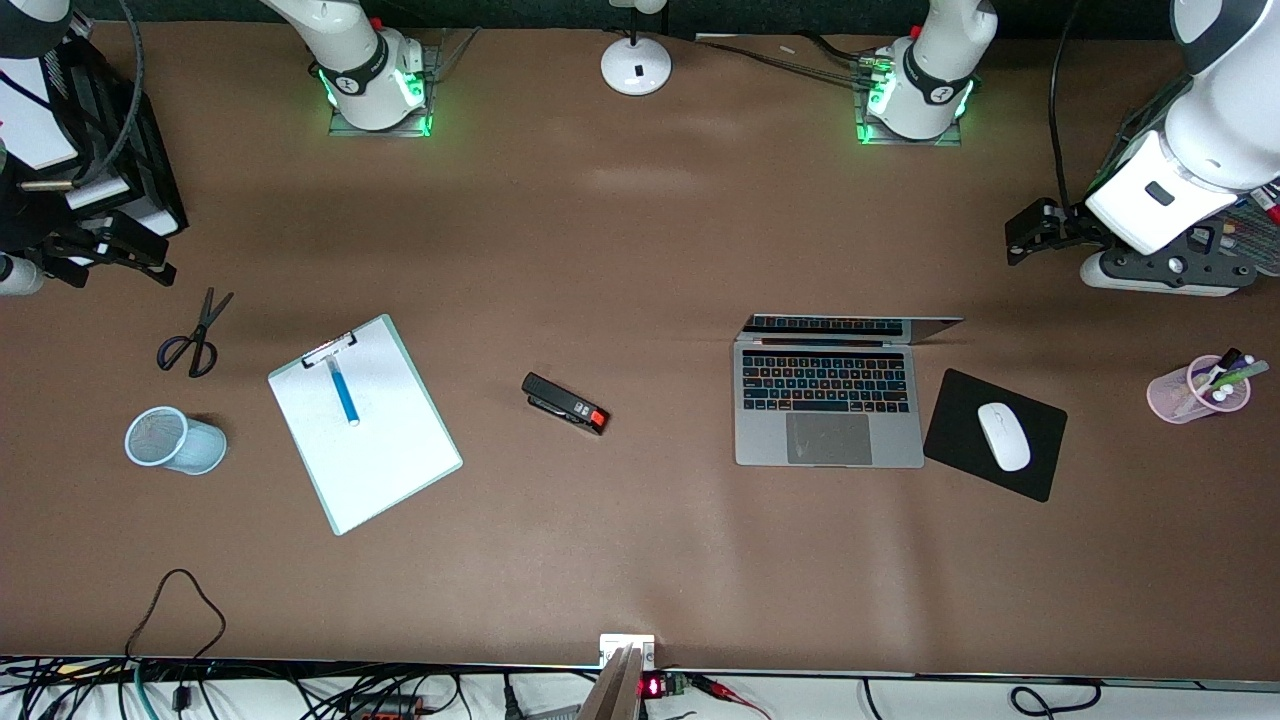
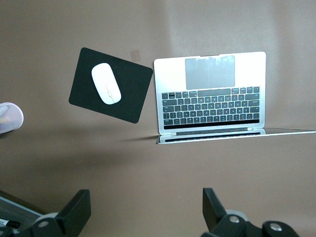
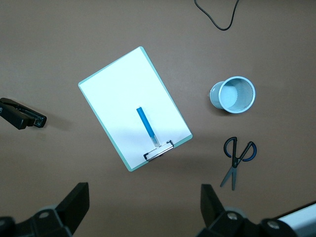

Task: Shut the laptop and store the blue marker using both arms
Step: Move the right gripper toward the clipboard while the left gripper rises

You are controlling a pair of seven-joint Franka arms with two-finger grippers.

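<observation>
The laptop [image 1: 828, 405] [image 2: 210, 94] lies open on the table, its lid [image 1: 850, 325] raised and its keys showing. The blue marker [image 1: 342, 390] [image 3: 146, 124] rests on the white sheet of a clipboard [image 1: 390, 450] [image 3: 116, 91], toward the right arm's end of the table. My left gripper [image 1: 1030, 238] [image 2: 146, 207] hangs open and empty over bare table, off the laptop's lid side. My right gripper [image 1: 120, 255] [image 3: 144, 202] is open and empty too, over bare table above the scissors [image 1: 195, 335] [image 3: 237, 158].
A pale-blue mesh cup [image 1: 175, 440] [image 3: 233, 95] lies beside the clipboard. A black stapler [image 1: 565, 403] sits between clipboard and laptop. A white mouse [image 1: 1003, 436] rests on a black mousepad [image 1: 955, 400] beside the laptop. A pink pen cup [image 1: 1195, 392] lies at the left arm's end.
</observation>
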